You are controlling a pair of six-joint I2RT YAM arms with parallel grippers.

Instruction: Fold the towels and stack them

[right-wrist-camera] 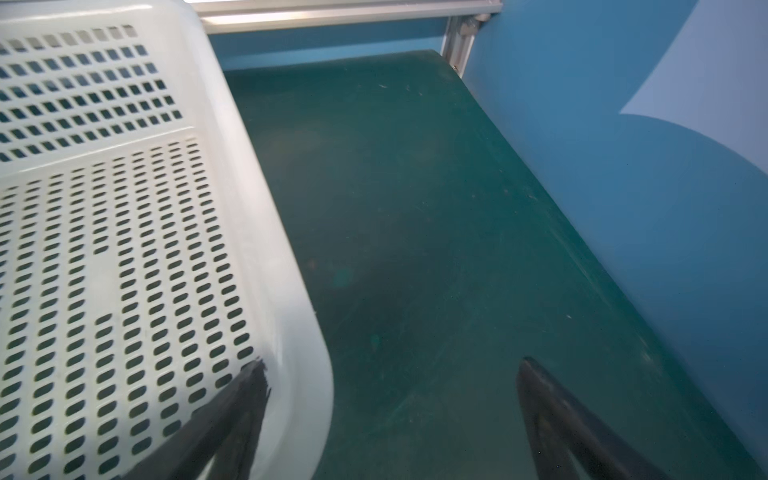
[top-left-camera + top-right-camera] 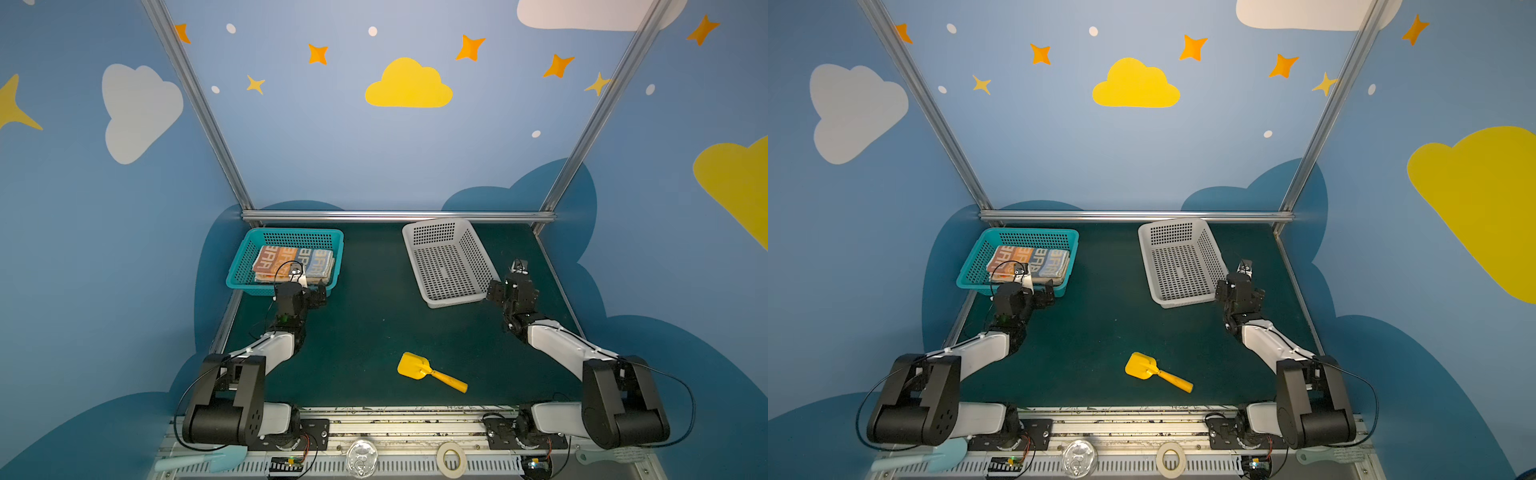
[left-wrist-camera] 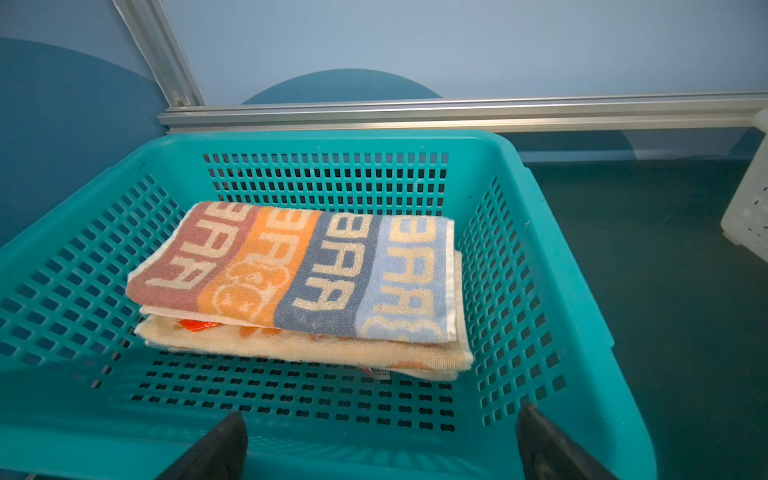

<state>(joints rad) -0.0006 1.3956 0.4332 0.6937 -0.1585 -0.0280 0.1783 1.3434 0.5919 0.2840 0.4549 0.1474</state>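
Left pincer hangs spread wide and empty at the near rim of the perforated teal plastic basket, its dark fingers pointing in over the basket's floor. Inside that teal basket we find the towels: a folded terry towel banded in maroon, orange and two blues with cream lettering lies flat atop folded cream-and-orange towels.

Right of the teal basket and nearer the robot's base, a yellow plastic toy shovel lies on the dark green table mat. Further right of the teal basket, well apart from it, stands a perforated white plastic basket, empty in both top views. Right pincer is likewise spread and holds nothing, one finger over the white basket's near corner, the other over bare mat.

We see no loose towel anywhere, so we judge folding and stacking all but finished. The next move, in our view, calls for drawing both arms back clear of the basket rims without nudging the pile.
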